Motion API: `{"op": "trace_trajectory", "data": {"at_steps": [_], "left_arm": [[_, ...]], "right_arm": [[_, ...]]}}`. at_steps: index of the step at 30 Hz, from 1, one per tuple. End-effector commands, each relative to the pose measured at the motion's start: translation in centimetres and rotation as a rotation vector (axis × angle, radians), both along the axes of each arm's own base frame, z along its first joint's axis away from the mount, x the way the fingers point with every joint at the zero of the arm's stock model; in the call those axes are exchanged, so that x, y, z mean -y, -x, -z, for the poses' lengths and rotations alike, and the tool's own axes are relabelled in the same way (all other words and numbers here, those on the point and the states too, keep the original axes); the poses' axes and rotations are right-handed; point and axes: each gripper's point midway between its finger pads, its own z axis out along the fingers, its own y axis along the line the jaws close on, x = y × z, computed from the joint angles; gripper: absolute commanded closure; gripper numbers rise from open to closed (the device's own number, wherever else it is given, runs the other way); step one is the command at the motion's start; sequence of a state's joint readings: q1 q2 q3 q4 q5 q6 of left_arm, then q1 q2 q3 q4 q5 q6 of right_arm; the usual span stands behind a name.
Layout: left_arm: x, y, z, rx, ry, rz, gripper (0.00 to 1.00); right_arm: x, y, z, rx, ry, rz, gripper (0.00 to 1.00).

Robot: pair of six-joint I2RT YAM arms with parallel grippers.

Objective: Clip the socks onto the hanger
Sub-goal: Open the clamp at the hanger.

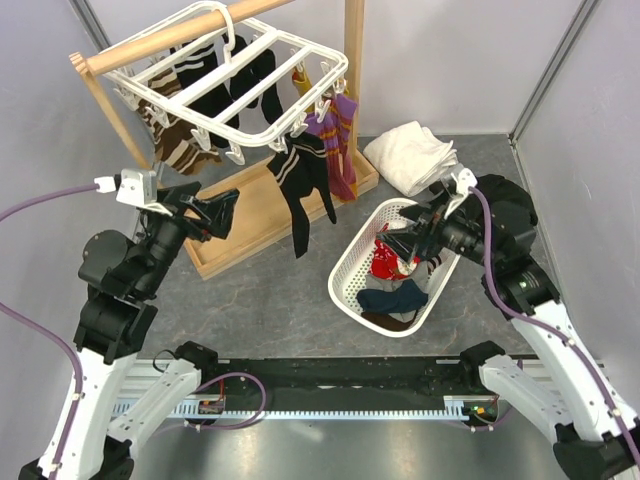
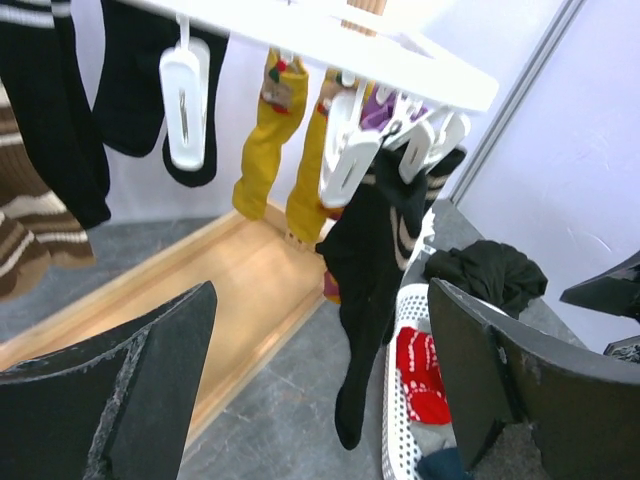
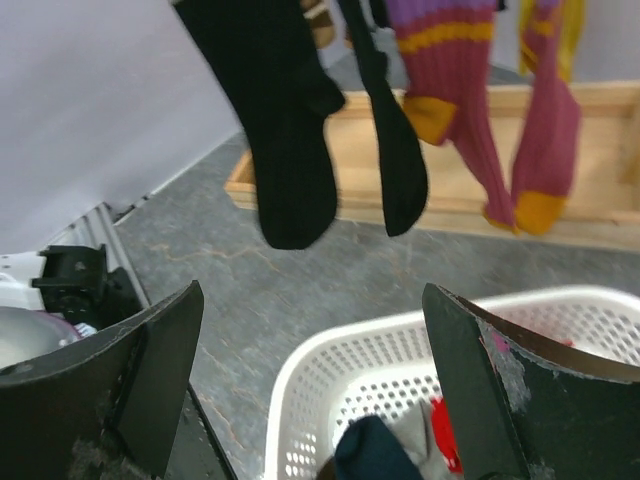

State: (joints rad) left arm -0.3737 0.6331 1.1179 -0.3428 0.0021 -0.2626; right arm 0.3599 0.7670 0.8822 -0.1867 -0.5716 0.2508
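Left claw (image 2: 322,290) and right claw (image 3: 310,300) are both wide open and empty, the right one over the basket (image 1: 345,262), so next is probably pinching a red sock (image 1: 385,264) for the hanger (image 1: 245,137).

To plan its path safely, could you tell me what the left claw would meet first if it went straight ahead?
Most likely the hanging black sock, dead ahead of the left claw; depth is unclear.

top: overhead, wide | left: below hanger (image 2: 400,52) | right: over basket (image 3: 330,410) | all share basket
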Motion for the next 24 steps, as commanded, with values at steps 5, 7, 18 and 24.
{"op": "trace_trajectory", "data": {"at_steps": [5, 7, 18, 24], "left_arm": [[-1.1, -0.6, -5.1, 0.109, -0.042, -0.063, 0.12], [-1.0, -0.9, -5.6, 0.113, -0.048, -0.065, 0.13], [0.0, -2.8, -7.0, 0.104, -0.071, -0.052, 0.22], [-0.3, -3.9, -6.1, 0.060, -0.087, -0.086, 0.28]], "right_arm": [[-6.4, -0.5, -8.1, 0.200, -0.120, -0.176, 0.02], [-8.0, -1.0, -9.3, 0.237, -0.130, -0.196, 0.02], [-16.3, -2.1, -12.9, 0.417, -0.145, -0.207, 0.02], [-19.5, -1.8, -13.7, 0.472, -0.138, -0.223, 0.03]]}}
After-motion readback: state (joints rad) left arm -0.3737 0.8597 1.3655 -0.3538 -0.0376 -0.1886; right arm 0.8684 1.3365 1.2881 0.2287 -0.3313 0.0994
